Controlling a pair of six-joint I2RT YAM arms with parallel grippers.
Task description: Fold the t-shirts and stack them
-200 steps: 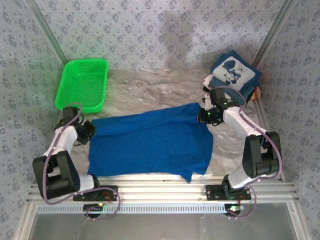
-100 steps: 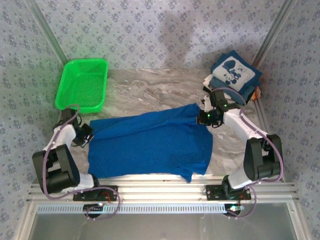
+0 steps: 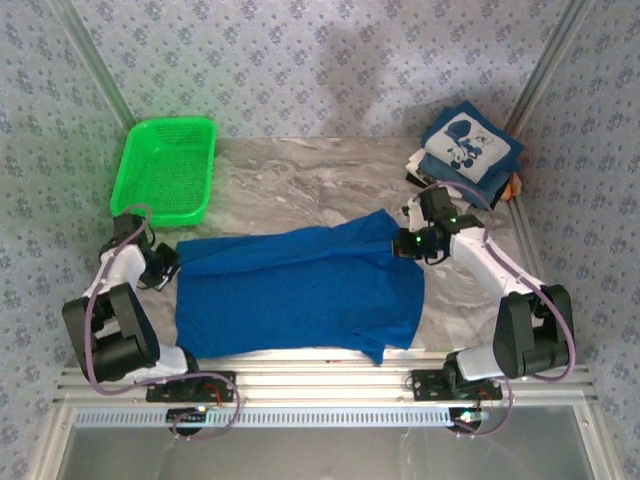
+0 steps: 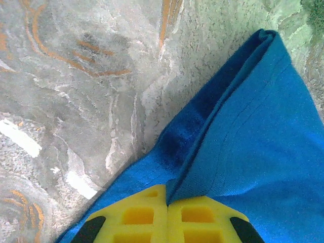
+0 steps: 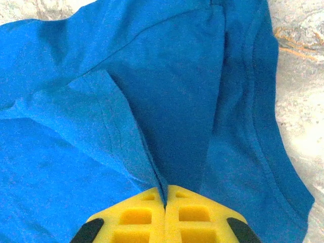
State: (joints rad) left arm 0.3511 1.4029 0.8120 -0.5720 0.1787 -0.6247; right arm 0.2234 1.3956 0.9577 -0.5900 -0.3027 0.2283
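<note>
1. Top external view: a green mesh basket [image 3: 165,168] sits at the far-left corner of the marbled counter [image 3: 300,180], just beyond the cloth's left end. At the far-right corner lies a stack of folded t-shirts [image 3: 470,155], topped by a navy t-shirt [image 3: 468,138] with a white cartoon print. Light and orange edges peek out beneath it, too small to sort further.
2. Same view: the royal-blue t-shirt [image 3: 300,290] lies spread over the near middle of the counter, its near hem at the counter's near edge. The left end effector [image 3: 168,262] meets its far-left corner. The right end effector [image 3: 405,240] meets its far-right corner, close to the stack. The fingers are too small here to judge their grip.
3. Left wrist view: the left end effector [image 4: 167,202] has its yellow pads [image 4: 136,217] pressed together, pinching a fold of the royal-blue t-shirt [image 4: 253,126]. The frame's bottom edge cuts off the pads. The cloth runs away to the upper right with a doubled, shadowed edge, and bare counter [image 4: 76,76] lies to the left.
4. Right wrist view: the right end effector [image 5: 164,202] likewise has its pads [image 5: 136,220] closed on a raised crease of the royal-blue t-shirt [image 5: 101,76]. The crease climbs away from the pads. A stitched hem curves down the right side, with bare counter [image 5: 298,76] beyond it.
</note>
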